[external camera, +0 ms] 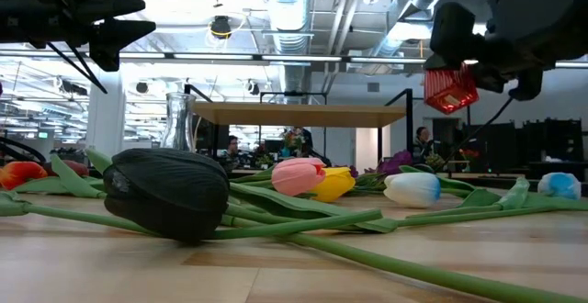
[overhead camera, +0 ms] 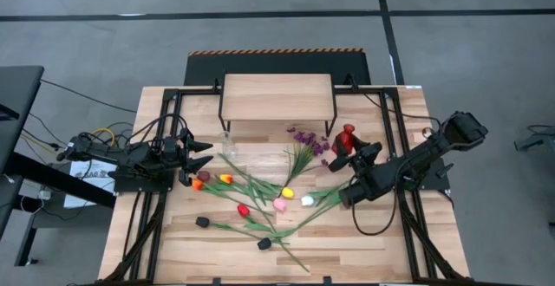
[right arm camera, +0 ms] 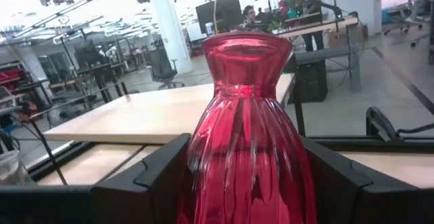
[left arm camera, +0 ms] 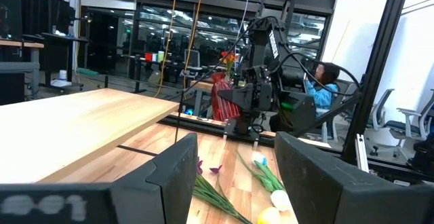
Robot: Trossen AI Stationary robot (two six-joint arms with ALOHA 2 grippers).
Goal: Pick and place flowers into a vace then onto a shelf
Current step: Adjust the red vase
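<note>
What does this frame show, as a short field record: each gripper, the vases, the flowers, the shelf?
right gripper: shut on the red vase, lifted off the table, right of centre
left gripper: open, holds nothing, above the left side of the table
clear vase: upright, in front of the shelf's left end
flowers: all lying loose on the table, none in a vase
shelf: at the back of the table, nothing on top
</note>
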